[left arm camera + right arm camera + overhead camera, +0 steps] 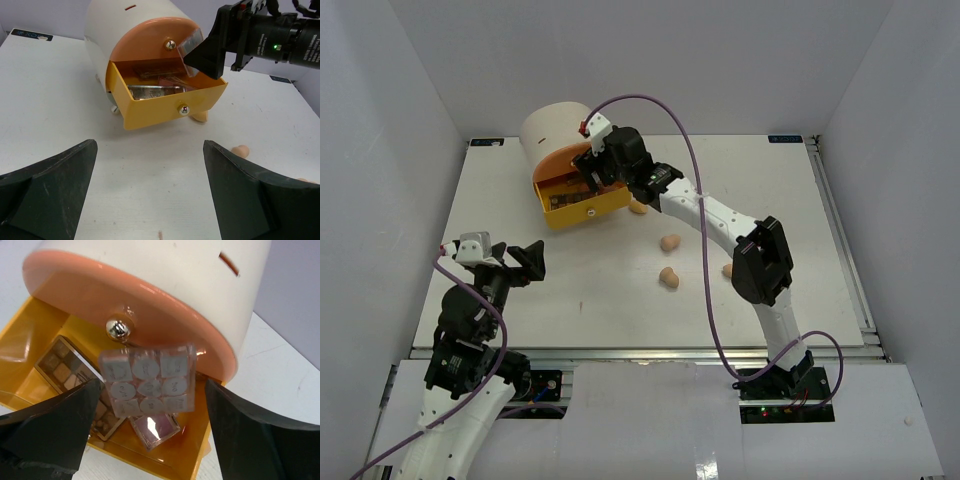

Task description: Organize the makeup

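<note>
My right gripper (pixel 592 176) (pixel 152 385) hangs over the open yellow drawer (pixel 582 205) (pixel 165 460), jaws wide apart. Between them a clear grey palette (pixel 147 380) (pixel 189 42) sits tilted above the drawer, with a gap to the right finger (pixel 250 430). A pink palette (pixel 155 427) and a brown palette (pixel 65 370) lie inside the drawer. Tan sponges lie on the table: one (pixel 638 207) by the drawer, two (pixel 670 243) (pixel 668 278) mid-table, another (pixel 727 270) beside my right arm. My left gripper (pixel 532 262) (pixel 149 145) is open over bare table, facing the drawer.
The round cream drawer unit (pixel 555 125) (pixel 110 30) stands at the back left with its orange front (pixel 150 40) above the pulled-out yellow drawer. White walls enclose the table (pixel 800 200) on three sides.
</note>
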You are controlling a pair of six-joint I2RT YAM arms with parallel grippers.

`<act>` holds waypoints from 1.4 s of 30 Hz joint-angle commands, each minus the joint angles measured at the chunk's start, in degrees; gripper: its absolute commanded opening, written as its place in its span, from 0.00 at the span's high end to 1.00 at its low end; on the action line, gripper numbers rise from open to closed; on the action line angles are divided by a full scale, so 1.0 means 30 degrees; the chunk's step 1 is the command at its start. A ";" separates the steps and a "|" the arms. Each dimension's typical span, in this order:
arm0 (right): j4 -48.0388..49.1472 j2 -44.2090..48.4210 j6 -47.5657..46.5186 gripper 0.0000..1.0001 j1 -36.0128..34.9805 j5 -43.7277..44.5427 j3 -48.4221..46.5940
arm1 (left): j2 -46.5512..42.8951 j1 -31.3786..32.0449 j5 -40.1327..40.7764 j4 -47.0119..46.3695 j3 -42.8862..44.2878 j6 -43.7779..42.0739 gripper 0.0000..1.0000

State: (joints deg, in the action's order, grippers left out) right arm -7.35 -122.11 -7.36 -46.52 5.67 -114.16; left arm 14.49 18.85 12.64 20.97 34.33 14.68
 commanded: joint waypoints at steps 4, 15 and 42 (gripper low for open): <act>0.1279 0.0781 -0.0087 0.05 -0.0047 -0.0160 0.0738 | 0.0491 -0.0102 -0.0918 -0.0103 0.0159 0.0003 0.02; -0.0435 0.7723 -0.3827 0.10 0.2002 -0.9752 0.6505 | 0.4328 -0.0074 -0.6814 -0.1267 -0.0074 -0.0120 0.02; 0.1133 2.3476 -1.0747 0.54 1.1552 -2.5278 2.5998 | 2.4775 0.5230 -0.0307 0.2254 1.0351 -0.8499 0.59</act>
State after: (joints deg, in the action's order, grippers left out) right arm -5.75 -51.88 -37.87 -12.05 -70.26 -34.85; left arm 87.09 34.63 1.46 25.80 60.44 -1.57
